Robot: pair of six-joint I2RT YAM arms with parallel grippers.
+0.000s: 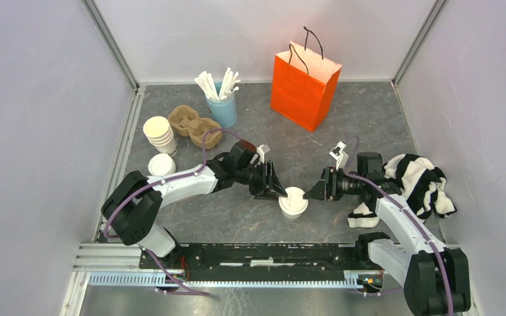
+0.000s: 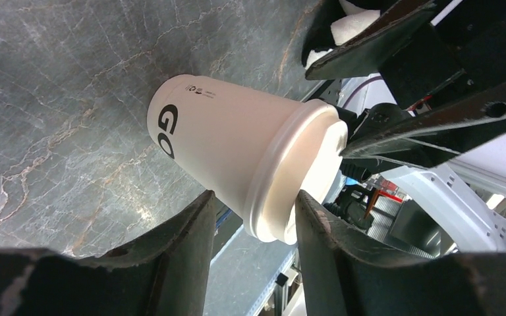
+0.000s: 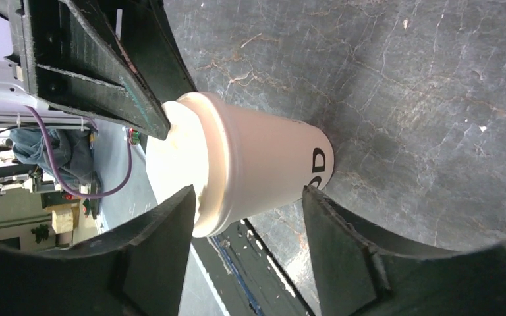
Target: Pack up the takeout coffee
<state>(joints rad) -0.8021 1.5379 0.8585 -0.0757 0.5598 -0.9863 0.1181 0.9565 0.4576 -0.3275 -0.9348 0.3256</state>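
Observation:
The takeout coffee [image 1: 293, 202] is a cream paper cup with a white lid and dark print, and it stands upright on the dark table between my two arms. My left gripper [image 1: 275, 191] reaches it from the left and is open. In the left wrist view the lid's rim [image 2: 283, 178] sits between the left fingertips [image 2: 205, 201], one over the lid top and one beside the cup wall. My right gripper [image 1: 313, 191] comes in from the right, also open. Its fingers [image 3: 184, 197] straddle the lid's rim.
An orange paper bag [image 1: 303, 89] stands open at the back. At the back left are a blue cup of white sticks [image 1: 223, 99], a cardboard carrier [image 1: 196, 125], a stack of lidless cups [image 1: 159, 133] and a loose lid [image 1: 161, 164]. A striped cloth [image 1: 418, 181] lies at the right.

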